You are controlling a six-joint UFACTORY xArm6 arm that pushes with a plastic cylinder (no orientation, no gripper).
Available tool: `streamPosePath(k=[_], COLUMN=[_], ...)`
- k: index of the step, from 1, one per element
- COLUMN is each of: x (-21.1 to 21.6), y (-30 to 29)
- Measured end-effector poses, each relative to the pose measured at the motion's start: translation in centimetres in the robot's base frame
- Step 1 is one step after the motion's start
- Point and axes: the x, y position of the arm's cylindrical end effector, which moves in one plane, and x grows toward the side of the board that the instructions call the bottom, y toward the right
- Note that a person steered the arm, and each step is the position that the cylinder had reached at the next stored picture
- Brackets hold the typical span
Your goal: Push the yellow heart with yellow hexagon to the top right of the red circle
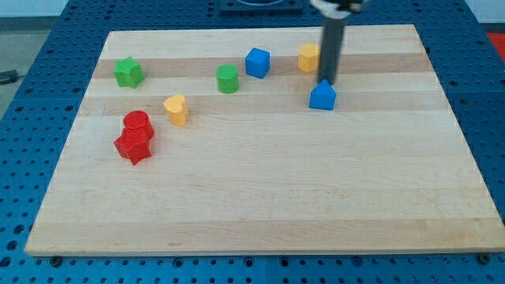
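Observation:
The yellow heart [176,110] stands on the wooden board [260,197] at the view's left, just up and right of the red circle [136,124]. The yellow hexagon [308,57] is near the view's top, right of centre, partly hidden by the rod. My tip [329,82] is down on the board just right of and below the yellow hexagon, right above the blue triangle-shaped block [322,95]. I cannot tell whether the tip touches either block.
A red star [133,146] sits right below the red circle, touching it. A green star [128,72] is at the top left. A green cylinder [227,78] and a blue cube [257,62] stand between the heart and the hexagon.

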Motion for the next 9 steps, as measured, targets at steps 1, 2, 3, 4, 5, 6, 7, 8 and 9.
streamPosePath(k=[1, 2, 3, 4, 5, 6, 7, 8, 9], x=[-4.9, -6.8, -5.4, -2.4, -1.1, -1.1, -0.6, 0.1, 3.6], y=[0.8, -4.0, -7.0, -7.1, -5.1, -0.9, -2.3, -7.6, -9.1])
